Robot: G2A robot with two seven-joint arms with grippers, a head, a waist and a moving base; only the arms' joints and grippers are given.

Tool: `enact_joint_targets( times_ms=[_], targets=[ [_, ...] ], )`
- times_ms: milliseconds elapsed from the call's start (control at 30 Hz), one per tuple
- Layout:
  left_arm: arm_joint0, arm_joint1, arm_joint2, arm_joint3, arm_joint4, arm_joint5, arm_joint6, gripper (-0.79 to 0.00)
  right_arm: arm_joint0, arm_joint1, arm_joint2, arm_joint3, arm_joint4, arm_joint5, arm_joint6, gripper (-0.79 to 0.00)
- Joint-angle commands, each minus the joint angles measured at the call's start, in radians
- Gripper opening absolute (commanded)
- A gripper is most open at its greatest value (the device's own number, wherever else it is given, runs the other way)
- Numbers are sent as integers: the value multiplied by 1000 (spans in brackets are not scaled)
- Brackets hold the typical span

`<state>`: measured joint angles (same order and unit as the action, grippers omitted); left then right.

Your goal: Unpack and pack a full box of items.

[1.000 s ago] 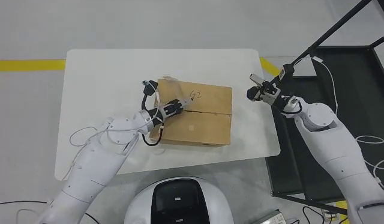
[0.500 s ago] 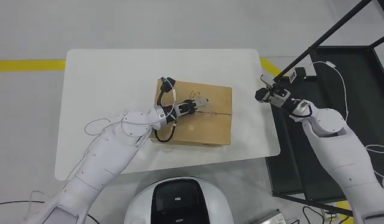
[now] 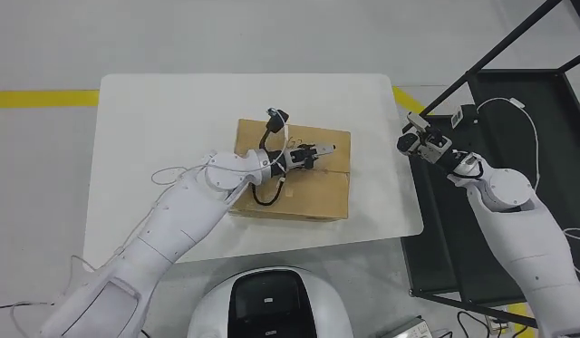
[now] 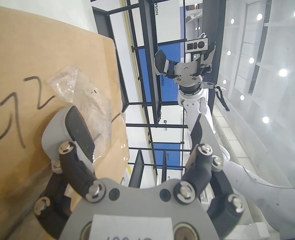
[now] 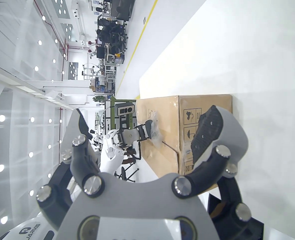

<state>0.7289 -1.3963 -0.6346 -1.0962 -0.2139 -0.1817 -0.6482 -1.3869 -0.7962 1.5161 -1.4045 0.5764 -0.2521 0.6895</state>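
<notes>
Cardboard box [image 3: 308,193] lies shut, long axis across the desk [image 3: 163,139]; left claw [image 3: 322,149], fingers apart, sits at its top seam, right claw [image 3: 408,134], likewise spread, well apart beside it.

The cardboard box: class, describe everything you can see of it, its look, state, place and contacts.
The cardboard box is brown card, rectangular, flaps shut with a seam across the top. A handwritten mark sits on top; printed handling symbols show on one end. It lies flat on the white table. A crumpled clear plastic film lies on its top, where the open left gripper rests one finger.
</notes>
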Motion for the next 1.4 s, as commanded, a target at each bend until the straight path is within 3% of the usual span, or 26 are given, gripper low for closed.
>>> enact_joint_targets(
  times_ms=[0, 600, 767, 867, 1000, 1133, 1233, 1367],
  targets=[
    [-14, -14, 15, 12, -8, -9, -7, 0, -7, -1, 10, -6, -1, 2, -1, 0],
    [-77, -146, 135, 178, -71, -55, -63, 0, -79, -9, 119, 12, 3, 21, -49, 0],
    [-95, -184, 138, 234, -128, -80, -81, 0, -111, -11, 151, -3, 5, 25, -54, 0],
    [-105, -191, 116, 247, -155, -118, -97, 0, -118, -15, 150, -22, 8, 32, -49, 0],
    [-102, -167, 45, 224, -170, -160, -118, 0, -102, -21, 126, -42, -1, 37, -34, 0],
    [-52, -107, -62, 135, -118, -143, -122, 0, -68, -30, 87, -42, -10, 39, -22, 0],
    [31, -49, -165, 2, -43, -95, -128, 0, -42, -36, 62, -33, -19, 36, -24, 0],
    [201, 30, -345, -249, 88, -7, -108, 0, -10, -45, 31, -13, -46, 20, -41, 0]
  ],
)
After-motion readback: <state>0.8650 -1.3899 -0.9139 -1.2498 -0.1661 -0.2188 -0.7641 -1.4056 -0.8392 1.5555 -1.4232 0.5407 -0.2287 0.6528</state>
